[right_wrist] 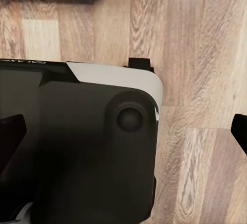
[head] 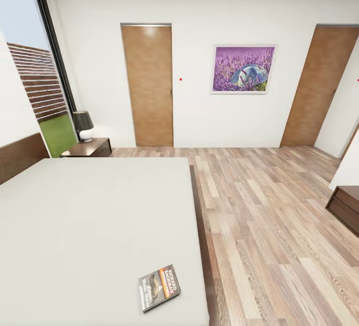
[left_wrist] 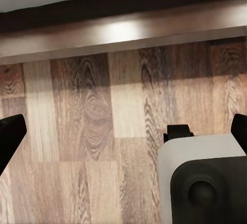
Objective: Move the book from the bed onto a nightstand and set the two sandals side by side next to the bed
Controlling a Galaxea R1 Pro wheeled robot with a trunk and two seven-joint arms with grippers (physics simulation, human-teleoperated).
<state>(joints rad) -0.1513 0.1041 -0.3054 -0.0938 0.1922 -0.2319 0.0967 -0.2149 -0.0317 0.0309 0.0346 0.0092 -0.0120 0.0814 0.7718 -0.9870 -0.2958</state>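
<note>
Reaching for the book [head: 159, 287] near the bed's [head: 99, 216] near-right edge suits a flat approach, both pincers hanging spread and empty.

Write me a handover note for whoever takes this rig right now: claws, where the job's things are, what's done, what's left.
Left claw: open, nothing held, hanging over the wood floor beside the bed base.
Right claw: open, nothing held, over the robot's own base and floor.
Book: lying flat on the mattress, near the bed's right edge, close to the robot.
Nightstand: beyond the bed by the window, carrying a black lamp.
Done: nothing visible yet.
Left: grasp the book and carry it to a nightstand; find both sandals and set them side by side next to the bed.
</note>
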